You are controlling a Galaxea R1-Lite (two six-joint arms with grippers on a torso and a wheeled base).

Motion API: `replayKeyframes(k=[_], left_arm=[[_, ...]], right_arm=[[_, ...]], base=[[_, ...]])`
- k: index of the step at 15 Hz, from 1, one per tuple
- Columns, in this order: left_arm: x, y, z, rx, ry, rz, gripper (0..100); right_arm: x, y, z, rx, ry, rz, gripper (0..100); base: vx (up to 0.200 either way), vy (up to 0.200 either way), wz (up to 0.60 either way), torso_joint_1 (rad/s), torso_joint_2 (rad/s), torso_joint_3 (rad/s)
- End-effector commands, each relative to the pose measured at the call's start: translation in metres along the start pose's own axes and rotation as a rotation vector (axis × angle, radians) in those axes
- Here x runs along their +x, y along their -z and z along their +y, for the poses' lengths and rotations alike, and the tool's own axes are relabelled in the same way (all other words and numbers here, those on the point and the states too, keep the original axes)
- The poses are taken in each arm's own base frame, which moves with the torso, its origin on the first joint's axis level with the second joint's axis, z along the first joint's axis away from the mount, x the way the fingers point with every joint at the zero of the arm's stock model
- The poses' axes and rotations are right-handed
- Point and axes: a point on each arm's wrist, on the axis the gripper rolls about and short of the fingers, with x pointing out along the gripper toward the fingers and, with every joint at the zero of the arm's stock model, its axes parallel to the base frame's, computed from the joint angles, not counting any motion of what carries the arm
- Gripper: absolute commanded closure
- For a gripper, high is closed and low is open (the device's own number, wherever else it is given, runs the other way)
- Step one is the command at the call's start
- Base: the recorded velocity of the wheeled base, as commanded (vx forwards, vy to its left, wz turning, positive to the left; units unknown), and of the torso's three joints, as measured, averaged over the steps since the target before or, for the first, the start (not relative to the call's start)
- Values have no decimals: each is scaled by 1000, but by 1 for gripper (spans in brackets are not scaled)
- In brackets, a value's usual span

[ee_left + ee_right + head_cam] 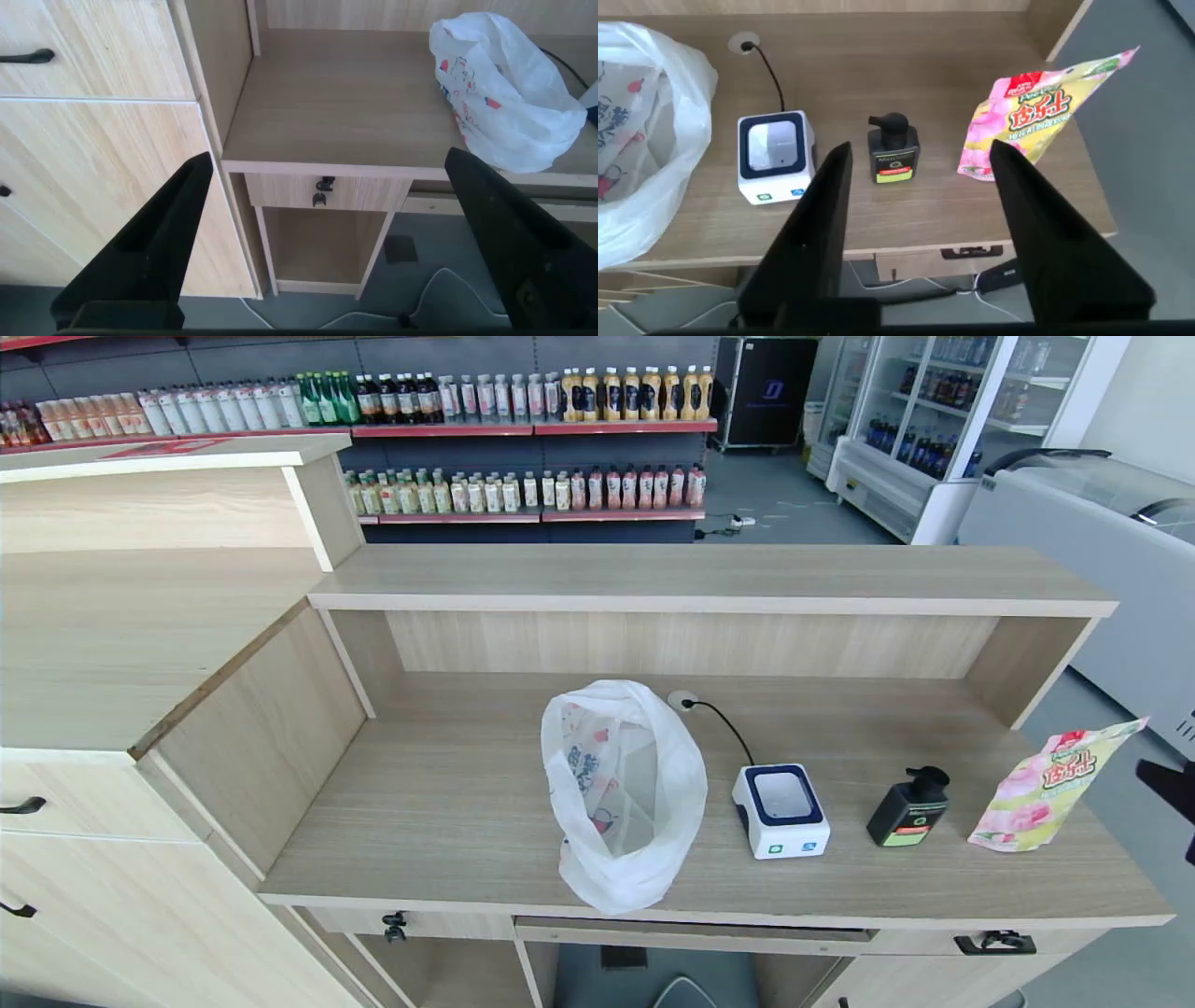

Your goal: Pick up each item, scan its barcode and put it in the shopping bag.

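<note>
As the black pump bottle (907, 809) stands at three o'clock of the scanner (780, 809), it is judged best reached by the partly open right gripper (920, 154).

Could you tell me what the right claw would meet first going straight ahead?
Most likely the black pump bottle on the counter, which lies ahead of the open right claw; depth is unclear.
</note>
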Motion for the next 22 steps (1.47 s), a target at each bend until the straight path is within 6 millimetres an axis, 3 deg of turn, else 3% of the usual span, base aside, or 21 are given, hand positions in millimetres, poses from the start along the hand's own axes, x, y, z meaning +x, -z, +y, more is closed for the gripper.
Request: replayKeyframes(k=[1,2,6,14,22], left_arm=[[0,0,0,0,0,-1,0],[0,0,0,0,0,-1,0],[0,0,0,0,0,-1,0],[0,0,0,0,0,-1,0],[0,0,0,0,0,-1,0]], right_arm=[[98,32,-13,-65,-69,167,0],[119,47,-16,-108,-123,169,0],[170,91,-30,-361,-265,144,0],[190,141,-46,-539,-388,166,0],[237,151,-42,-598,-494,62,0]], base=[[0,0,0,0,0,0],[0,0,0,0,0,0],[0,0,0,0,0,0],[0,0,0,0,0,0],[0,0,0,0,0,0]])
